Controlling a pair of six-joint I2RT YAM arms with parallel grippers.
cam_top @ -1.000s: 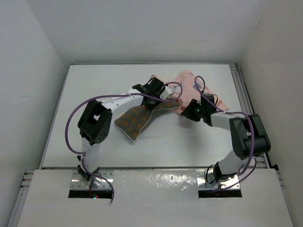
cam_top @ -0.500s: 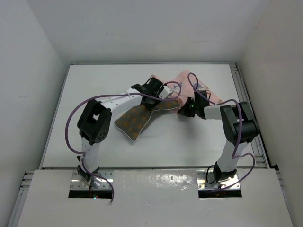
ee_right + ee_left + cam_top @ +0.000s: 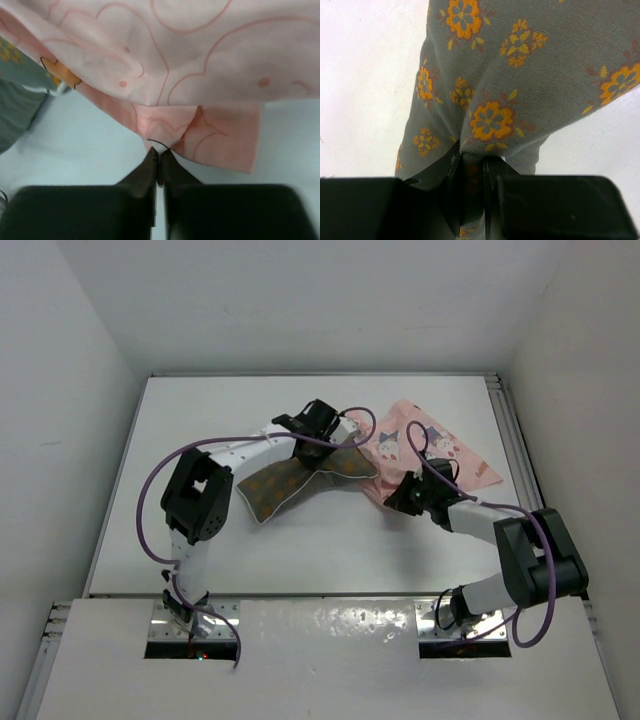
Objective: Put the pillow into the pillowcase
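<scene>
The right claw (image 3: 159,155) has pulled back toward the near edge and drawn the pillowcase (image 3: 440,445) out flatter. The left claw (image 3: 471,165) and the pillow (image 3: 275,488) have shifted slightly left.
The right claw is clamped on a fold at the pillowcase's near-left edge, and the rest of the cloth spreads away from it to the far right. The left claw pinches a ridge of fabric at the pillow's waist, with the pillow fanning out on both sides. The pillow's right end meets the pillowcase's left edge, though I can't tell whether it is inside. There is one pillow, one pillowcase and two arms, all on a white table (image 3: 200,410) with plain white walls on three sides.
</scene>
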